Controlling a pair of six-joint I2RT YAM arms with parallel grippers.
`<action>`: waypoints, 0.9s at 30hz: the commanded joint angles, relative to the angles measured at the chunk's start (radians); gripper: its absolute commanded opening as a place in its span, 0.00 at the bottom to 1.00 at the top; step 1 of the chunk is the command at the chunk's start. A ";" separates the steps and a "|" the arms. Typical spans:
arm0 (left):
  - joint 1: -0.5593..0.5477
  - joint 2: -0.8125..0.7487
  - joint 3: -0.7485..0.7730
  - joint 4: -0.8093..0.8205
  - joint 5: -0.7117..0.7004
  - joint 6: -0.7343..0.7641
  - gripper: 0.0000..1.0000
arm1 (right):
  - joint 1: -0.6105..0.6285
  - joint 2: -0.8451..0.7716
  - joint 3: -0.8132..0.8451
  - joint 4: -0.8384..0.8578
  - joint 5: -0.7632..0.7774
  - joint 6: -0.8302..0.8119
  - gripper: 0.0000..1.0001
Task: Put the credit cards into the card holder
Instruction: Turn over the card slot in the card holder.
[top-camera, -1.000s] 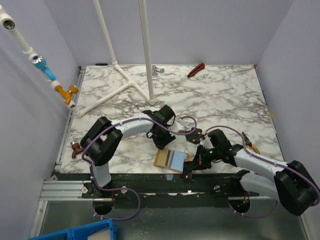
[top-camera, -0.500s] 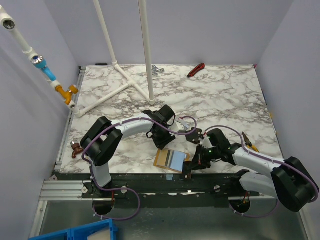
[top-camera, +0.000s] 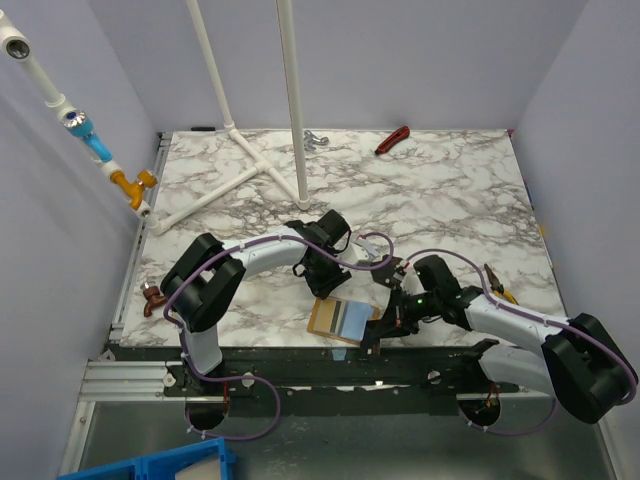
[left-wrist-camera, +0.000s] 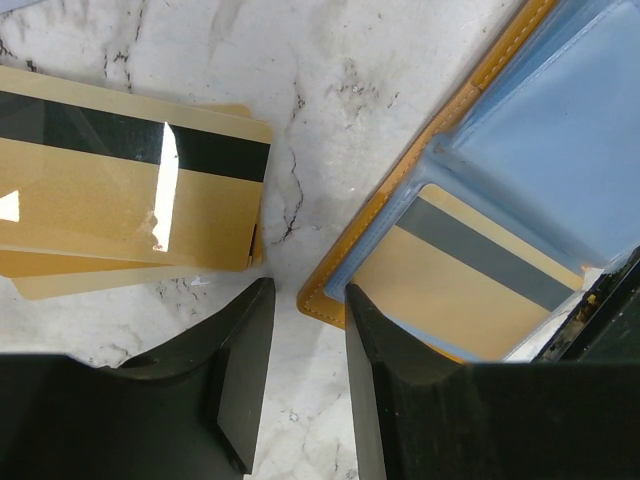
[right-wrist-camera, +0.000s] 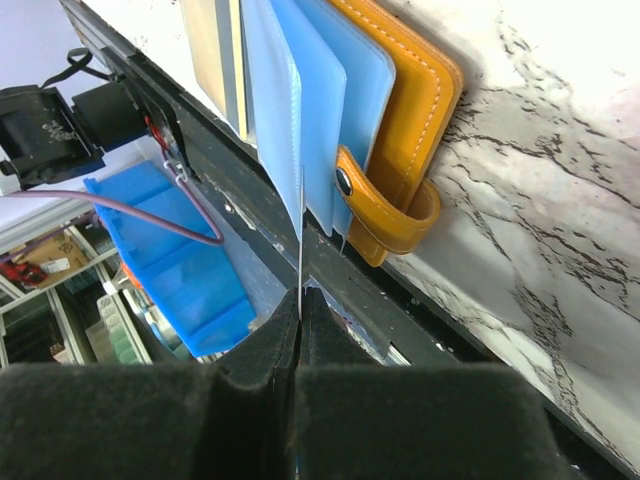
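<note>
Holder: open at table near edge; one card sleeved. Right claw pinches blue page, keeping pockets exposed. Left claw released; gold cards loose beside.

From my left wrist view the card holder runs off the right edge, so I can't see its full spread, and a gold card tucked in its pocket is partly cut off by the left end effector's finger. Left of the holder, the loose credit cards are cut by the frame edge, the lower ones mostly covered. From above, the holder is too small for me to count sleeves.
</note>
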 joint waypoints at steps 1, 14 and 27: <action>-0.006 0.019 -0.006 -0.005 -0.008 0.021 0.35 | 0.004 0.000 0.015 0.032 -0.043 0.004 0.01; 0.051 -0.014 0.084 -0.119 0.216 -0.008 0.34 | 0.004 0.093 0.055 0.233 -0.085 0.058 0.01; 0.086 0.008 0.108 -0.208 0.658 -0.008 0.33 | 0.023 0.187 0.092 0.324 -0.103 0.082 0.01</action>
